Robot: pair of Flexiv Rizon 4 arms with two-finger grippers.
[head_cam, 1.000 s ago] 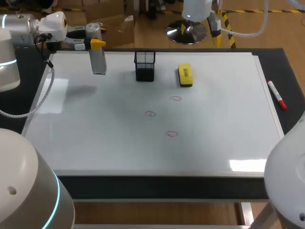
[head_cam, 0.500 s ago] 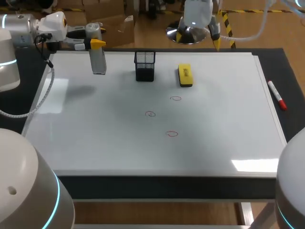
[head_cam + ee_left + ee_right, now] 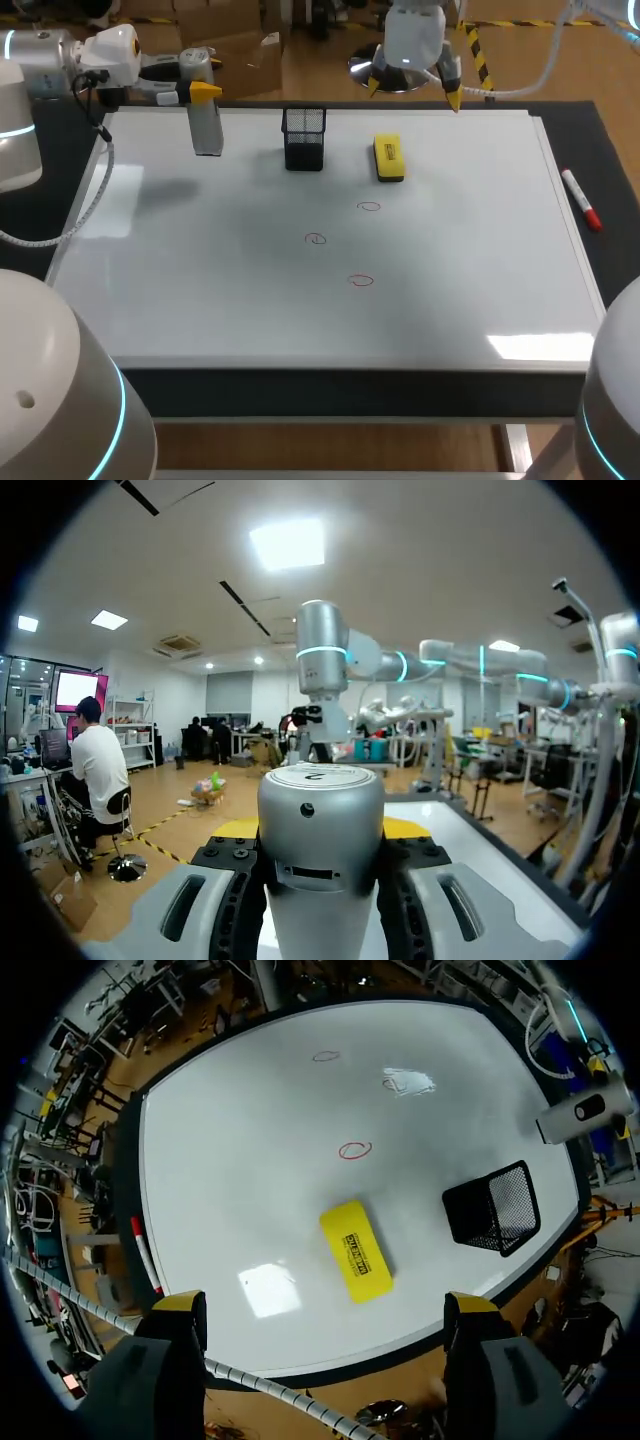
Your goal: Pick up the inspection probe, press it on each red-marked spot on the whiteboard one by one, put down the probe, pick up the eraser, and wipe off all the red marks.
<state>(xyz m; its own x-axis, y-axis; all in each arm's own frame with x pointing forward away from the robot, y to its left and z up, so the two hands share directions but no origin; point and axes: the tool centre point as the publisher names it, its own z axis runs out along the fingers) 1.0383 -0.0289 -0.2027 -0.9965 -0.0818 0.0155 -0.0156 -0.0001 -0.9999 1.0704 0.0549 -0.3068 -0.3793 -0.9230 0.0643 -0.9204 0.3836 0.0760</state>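
Currently our right gripper (image 3: 415,92) hangs open over the far edge, with the eraser (image 3: 388,158) just ahead of it, long axis roughly crosswise to the fingers. Our left gripper (image 3: 203,92) is clamped on the inspection probe (image 3: 207,128) at the whiteboard's (image 3: 450,290) far-left corner.

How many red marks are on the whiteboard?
3 red marks: one near the eraser, one nearer the mesh cup, one closest to the front edge. None seems hidden.

From six o'clock the head camera overlooked the whiteboard (image 3: 250,300). The right wrist camera, high at twelve, faced down, sharing the eraser (image 3: 388,158); the left, at ten, looked level.
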